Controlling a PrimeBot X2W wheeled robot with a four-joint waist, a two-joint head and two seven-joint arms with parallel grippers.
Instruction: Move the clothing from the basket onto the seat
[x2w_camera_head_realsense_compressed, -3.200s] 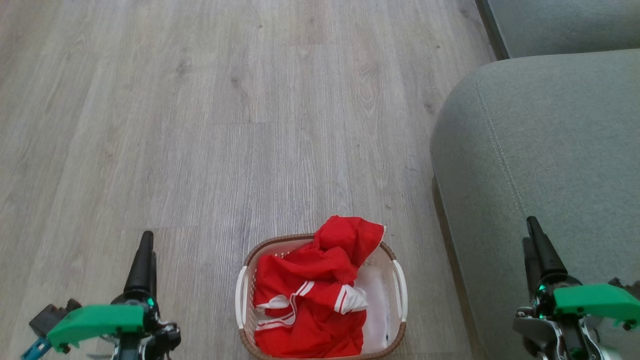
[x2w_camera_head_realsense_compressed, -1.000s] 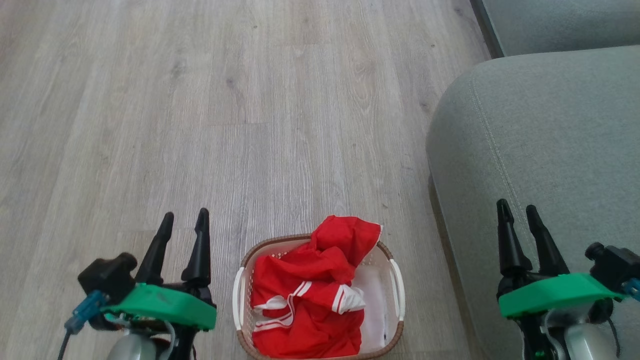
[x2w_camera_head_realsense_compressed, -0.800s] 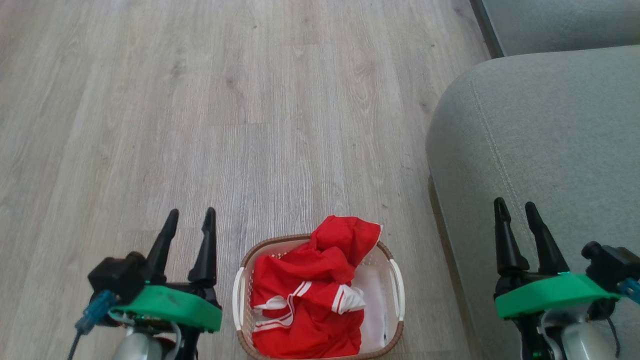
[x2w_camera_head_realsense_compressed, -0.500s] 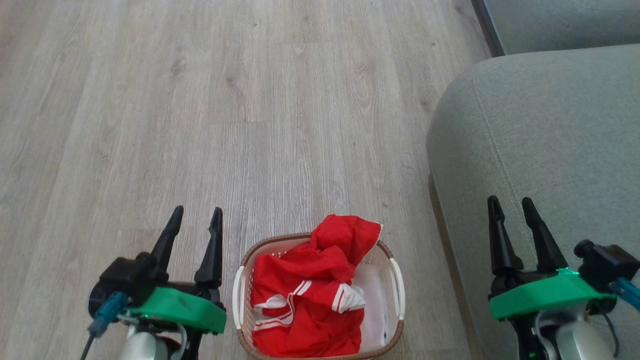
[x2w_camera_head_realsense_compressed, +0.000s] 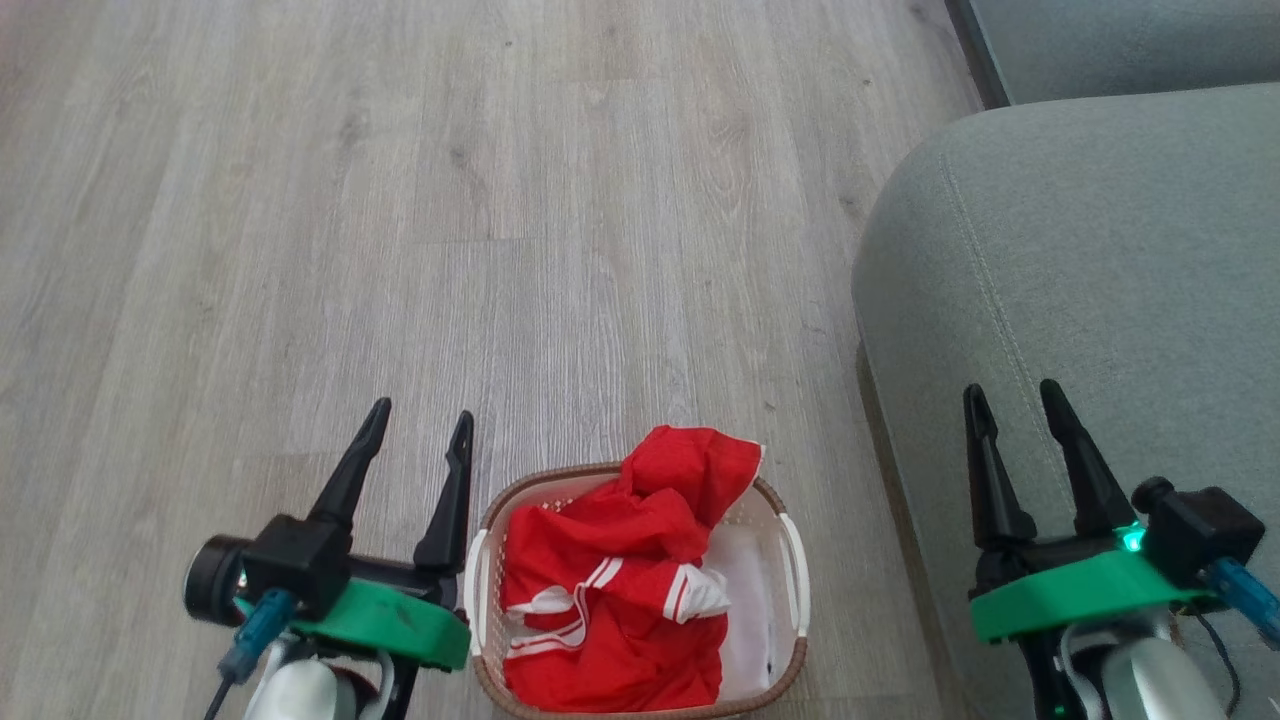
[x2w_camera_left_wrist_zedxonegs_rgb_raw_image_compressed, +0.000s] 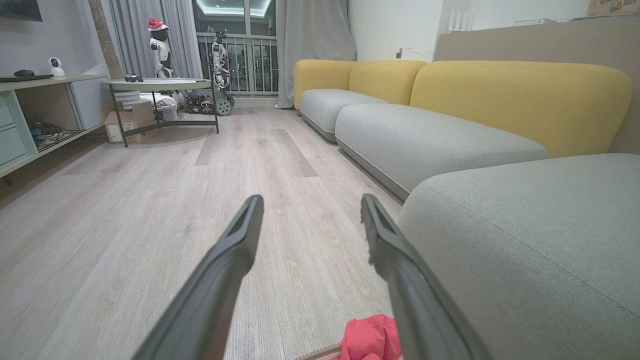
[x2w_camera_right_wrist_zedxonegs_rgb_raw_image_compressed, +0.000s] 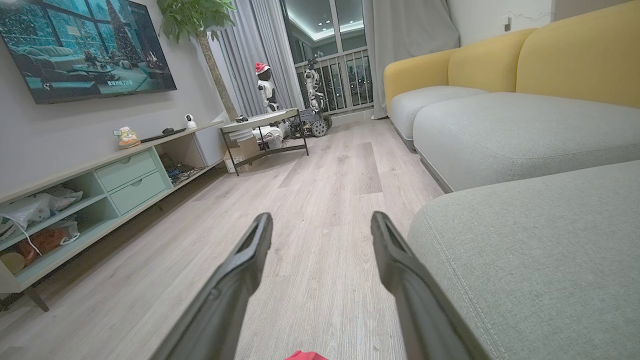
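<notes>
Red clothing (x2w_camera_head_realsense_compressed: 625, 560) with white striped panels is heaped in the cream basket (x2w_camera_head_realsense_compressed: 797, 565), which stands on the floor at the bottom middle of the head view. A red peak of it (x2w_camera_left_wrist_zedxonegs_rgb_raw_image_compressed: 370, 342) pokes up in the left wrist view. The grey-green seat (x2w_camera_head_realsense_compressed: 1090, 260) fills the right side. My left gripper (x2w_camera_head_realsense_compressed: 420, 425) is open just left of the basket, above the floor, holding nothing. My right gripper (x2w_camera_head_realsense_compressed: 1010, 398) is open over the seat's front part, also holding nothing. In the wrist views the left gripper (x2w_camera_left_wrist_zedxonegs_rgb_raw_image_compressed: 310, 202) and right gripper (x2w_camera_right_wrist_zedxonegs_rgb_raw_image_compressed: 320, 220) point down the room.
Pale wood floor (x2w_camera_head_realsense_compressed: 450, 230) stretches ahead and to the left. A second sofa cushion (x2w_camera_head_realsense_compressed: 1120, 40) lies beyond the seat. Farther off stand yellow-backed sofas (x2w_camera_left_wrist_zedxonegs_rgb_raw_image_compressed: 500, 95), a round table (x2w_camera_left_wrist_zedxonegs_rgb_raw_image_compressed: 160, 90) and a low TV shelf (x2w_camera_right_wrist_zedxonegs_rgb_raw_image_compressed: 100, 185).
Both arms have risen and turned so each shows two spread fingers. The left gripper has moved right, close to the basket; the right has edged left. The clothing has not moved.
</notes>
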